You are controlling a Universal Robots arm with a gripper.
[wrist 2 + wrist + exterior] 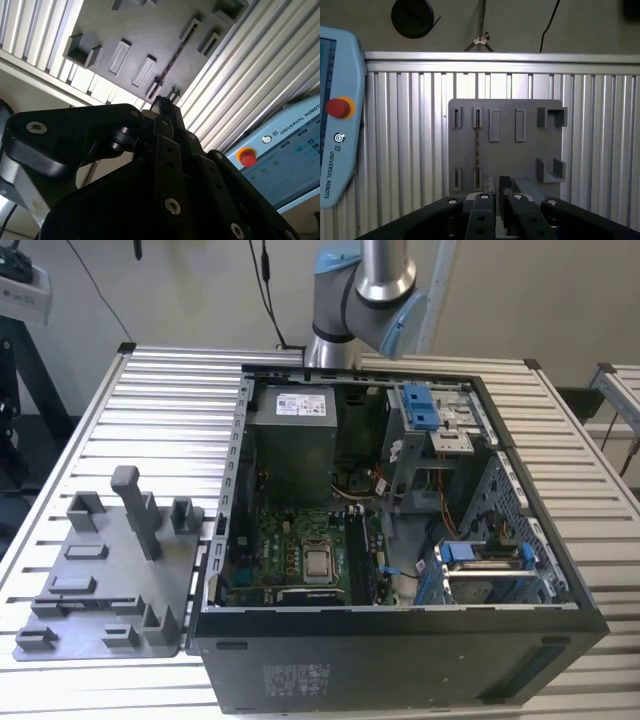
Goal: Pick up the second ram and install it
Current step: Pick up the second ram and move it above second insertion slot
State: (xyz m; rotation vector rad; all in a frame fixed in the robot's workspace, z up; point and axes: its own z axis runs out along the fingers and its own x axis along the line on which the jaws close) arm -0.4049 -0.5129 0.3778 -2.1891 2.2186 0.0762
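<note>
Black end effector (498,183) hangs over the grey tray (505,160), well apart from it. In both wrist views its two fingers (491,184) stand together, or very nearly so, and they clamp nothing. In the second wrist view the end effector (162,103) points toward the tray (140,30).

In the first wrist view the ram (477,145) stands on its thin edge in the tray, with its two ends in a pair of narrow slots. It is the second pair when one counts from the side of the pendant (335,125). In the second wrist view the ram (175,52) looks like a thin dark line across the tray. The end effector does not touch it.

The tray lies on the slatted tabletop (160,390). In the exterior view the tray (100,570) is just beside the open computer case (400,650), on the exterior view's left. The arm (360,290) rises behind the case. The pendant with a red button (247,157) lies on the tabletop beside the tray.
</note>
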